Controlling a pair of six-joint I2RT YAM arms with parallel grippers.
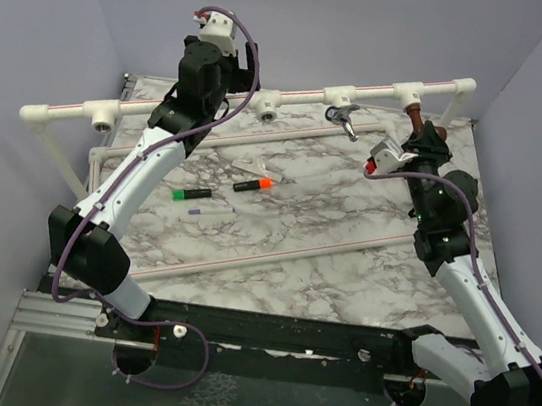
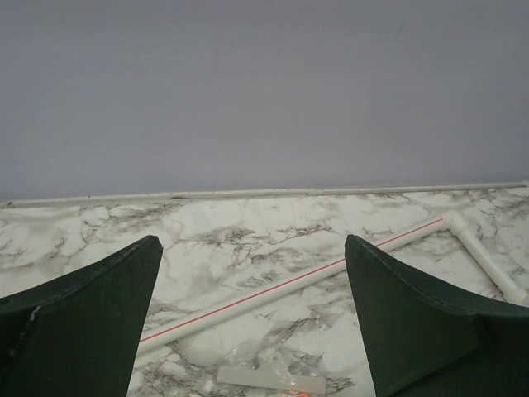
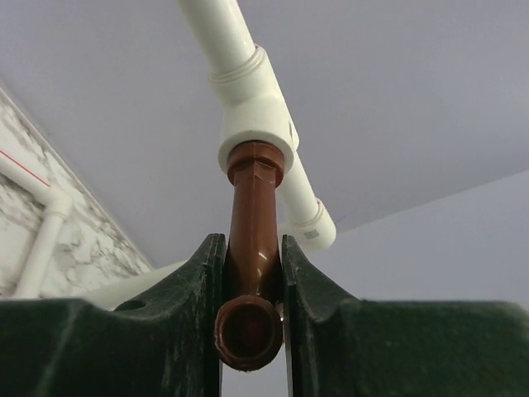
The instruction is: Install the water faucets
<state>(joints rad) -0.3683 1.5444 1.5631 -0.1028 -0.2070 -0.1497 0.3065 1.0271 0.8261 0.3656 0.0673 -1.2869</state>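
from above, the right pincer (image 1: 418,129) hides most of the copper faucet (image 1: 414,110). whether the chrome faucet (image 1: 343,118) is threaded into its tee (image 1: 338,98) is too small to tell. the left pincer (image 2: 252,322) is within the frame.

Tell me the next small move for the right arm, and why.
Probably twist the right gripper about the axis of the brown faucet to thread it in: its jaws are closed on the faucet body, and the hex end already sits at the mouth of the white tee.

Left arm (image 1: 146,160) raised toward the rear, left fingers (image 2: 91,314) spread wide. Right arm (image 1: 463,271) extended, right fingers (image 3: 186,322) clamped.
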